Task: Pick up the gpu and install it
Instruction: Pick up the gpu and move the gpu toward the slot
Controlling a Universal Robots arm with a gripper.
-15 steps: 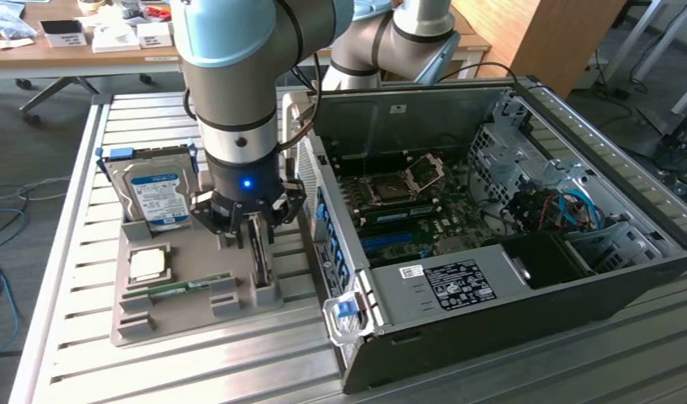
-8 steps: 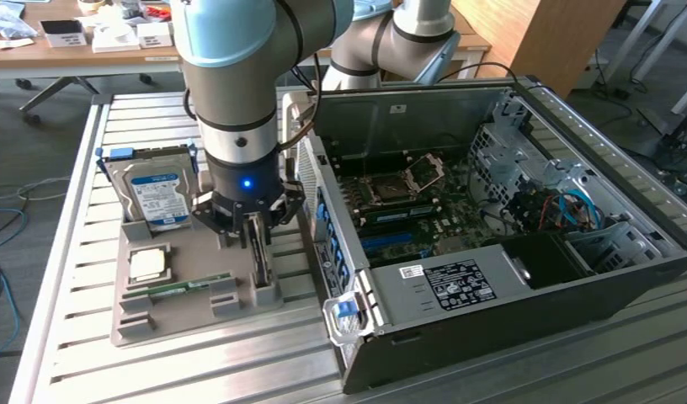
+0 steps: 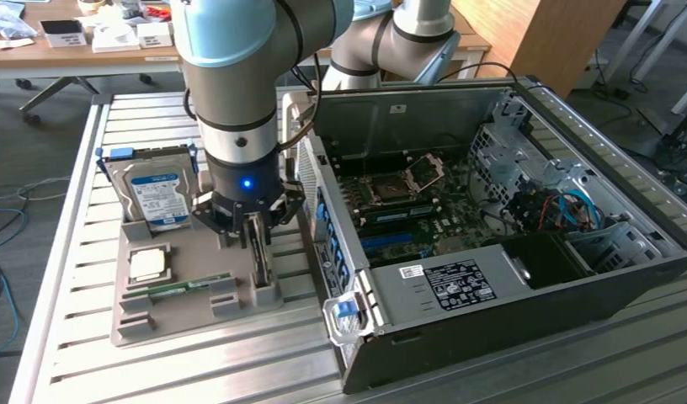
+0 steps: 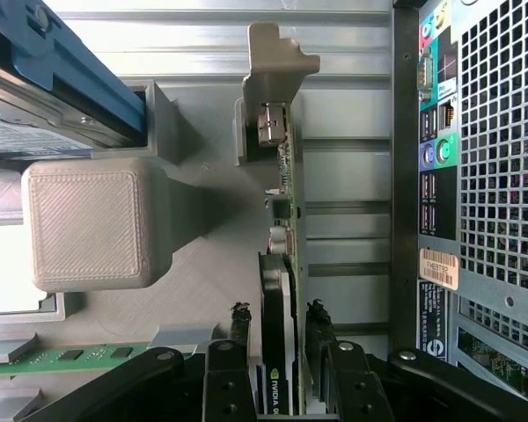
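The slatted table point(image 3: 85, 353) fills the lower left of the exterior view, and the open case point(image 3: 456, 337) takes up that view's right half, its side off and the board inside laid bare. The arm point(image 3: 236, 93) comes down from the upper centre of the frame onto the grey tray point(image 3: 181, 318), which sits left of centre, just beside the case. At the tray's far end the drive point(image 3: 158, 195) stands upright. The gpu point(image 3: 259, 265) stands on edge in slotted posts along the tray's side nearest the case, its long edge running toward the camera. The gripper point(image 3: 253, 236) sits over it, and in the wrist view the two fingers point(image 4: 231, 378) stand on either side of the card, closed in on its dark face and green back. The card looks seated in its posts, not yet lifted. The step in hand seems to be the grasp. To do it well, the pads should bear squarely on the flat faces, away from the small parts along the board's edge. The card should stay upright so it comes straight out of both posts without jamming. The RAM stick point(image 3: 192, 289) lies low in the tray, well apart.
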